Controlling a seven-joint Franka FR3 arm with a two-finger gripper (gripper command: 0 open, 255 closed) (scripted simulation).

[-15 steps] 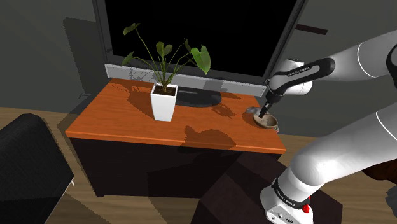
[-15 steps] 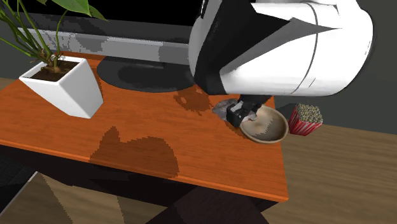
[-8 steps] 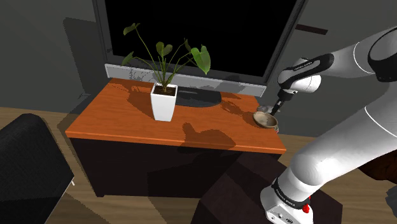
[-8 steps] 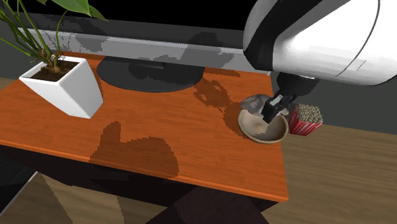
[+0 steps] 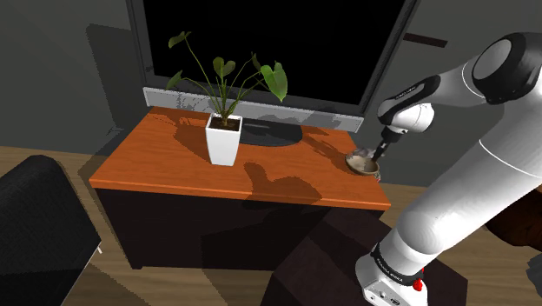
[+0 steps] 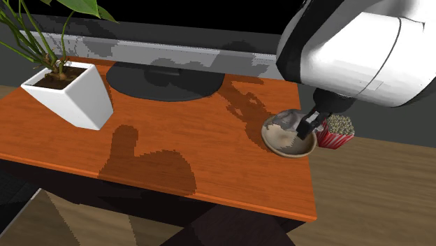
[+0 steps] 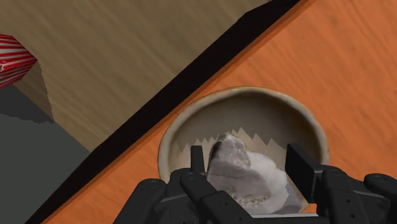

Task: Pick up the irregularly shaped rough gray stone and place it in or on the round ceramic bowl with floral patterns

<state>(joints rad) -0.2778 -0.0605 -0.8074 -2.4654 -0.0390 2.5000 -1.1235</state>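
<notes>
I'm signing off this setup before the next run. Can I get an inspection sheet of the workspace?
Surface: orange tabletop on a dark cabinet, with shadows across it.
Job's things: grey stone lies inside the brownish bowl, near the table's edge.
Clutter: plant in a white pot; screen on a dark base.
Gripper: black gripper low over the bowl, at the stone.
Cables: nothing seen.
Surroundings: wooden floor; red striped box beyond the table's edge; dark seat.

Home living room, television [image 5: 269, 52] on an orange cabinet [image 5: 174, 169], potted plant [image 5: 224, 137] well away from the jaws, wooden floor [image 5: 52, 163], dark armchair [image 5: 35, 226]
</notes>
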